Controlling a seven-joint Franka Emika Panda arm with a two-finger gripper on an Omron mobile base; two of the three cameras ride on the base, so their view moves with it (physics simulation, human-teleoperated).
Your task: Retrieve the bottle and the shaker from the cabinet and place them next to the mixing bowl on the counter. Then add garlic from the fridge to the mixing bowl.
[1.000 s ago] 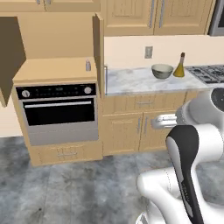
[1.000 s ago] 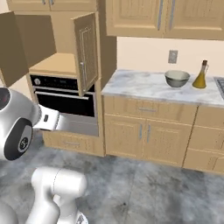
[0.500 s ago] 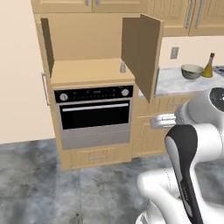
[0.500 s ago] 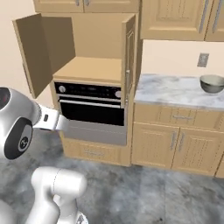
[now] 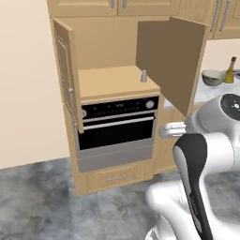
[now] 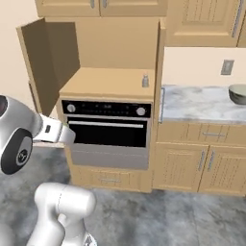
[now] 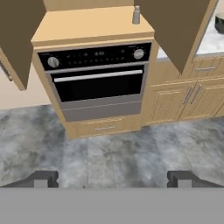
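One shaker point(image 5: 144, 76) stands upright on the shelf of the cabinet point(image 5: 112, 82), near the shelf's front right corner; in the hand view it sits at about 12 o'clock point(image 7: 136, 15), and in the right base view at roughly 12 o'clock too point(image 6: 145, 80). The cabinet has two doors, both swung open — one on the left point(image 5: 65, 84), one on the right point(image 5: 171, 61). Below the shelf is one built-in oven point(image 5: 118, 126) with a dark glass front, two knobs and one silver bar handle, and a single drawer beneath it.

One mixing bowl point(image 5: 213, 77) rests on the counter point(image 5: 202, 93) at about 2 o'clock in the left base view, with one bottle point(image 5: 230, 70) upright just beside it on its right. In the right base view the bowl point(image 6: 238, 93) is cut by the frame edge at 3 o'clock, on the marble counter point(image 6: 197, 103).

The gripper point(image 7: 112, 178) hangs over the grey stone floor point(image 7: 113, 153), well apart from the shaker — its two finger tips point(image 7: 41, 178) are spread wide at 6 o'clock of the hand view, with nothing between them.
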